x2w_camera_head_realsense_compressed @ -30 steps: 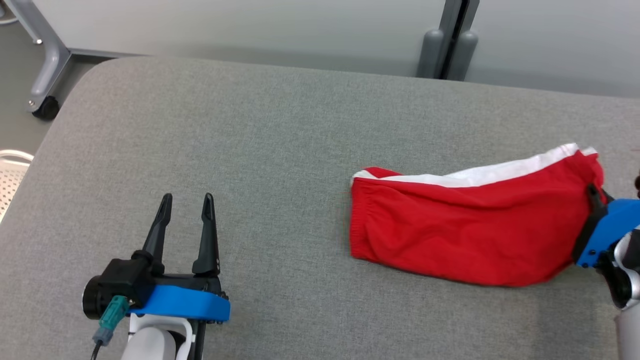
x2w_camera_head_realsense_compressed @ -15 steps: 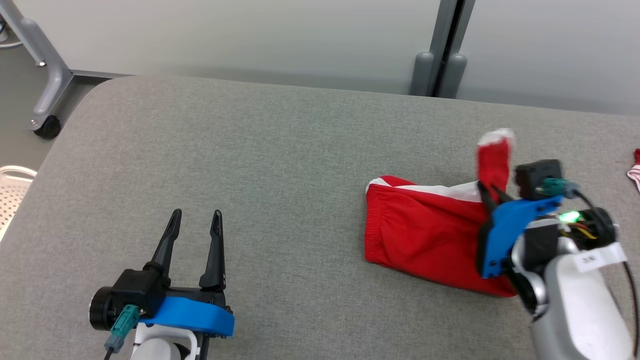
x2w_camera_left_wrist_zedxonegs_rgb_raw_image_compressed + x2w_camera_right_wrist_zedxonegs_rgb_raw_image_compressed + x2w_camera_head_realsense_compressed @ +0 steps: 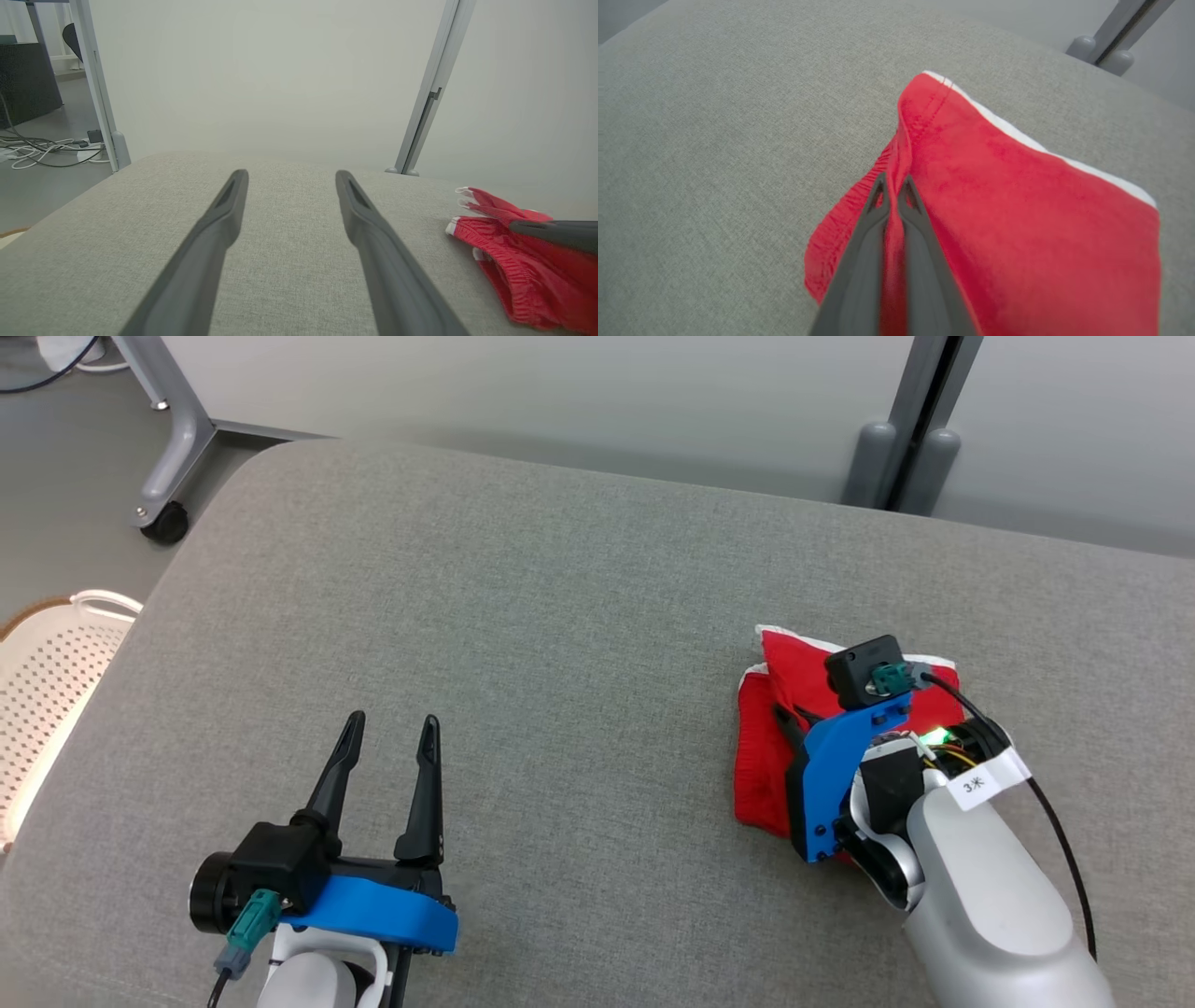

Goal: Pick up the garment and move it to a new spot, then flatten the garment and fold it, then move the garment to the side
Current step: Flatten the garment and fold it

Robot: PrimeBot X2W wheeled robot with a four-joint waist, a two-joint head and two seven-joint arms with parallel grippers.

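The red cloth garment [image 3: 764, 761] with white trim and a gathered elastic hem lies doubled over on the grey fabric-covered table [image 3: 523, 616], right of centre in the head view. There the pale right forearm and its blue bracket cover most of the garment, so only its left part and a red and white strip behind the wrist camera show.

The right wrist view gives what the head view hides. The right gripper [image 3: 894, 186] has its two dark fingers drawn together on a raised ridge of the red cloth, which runs down between them. The upper layer [image 3: 1017, 210] spreads to that view's right, white edging along its far side, and the gathered hem of the lower layer shows at the left. How far the garment reaches is cut off at that view's bottom edge.

In the left wrist view the garment [image 3: 514, 275] sits at the right edge, partly out of frame, with one dark finger of the right gripper [image 3: 556, 233] across it; its white-tipped corners stand slightly off the table.

The left gripper [image 3: 393, 723] is well apart from the garment at the lower left, its fingers spread wide with nothing between them [image 3: 290, 179].

A white perforated basket [image 3: 56, 672] is cut off at the left edge, beside the table.
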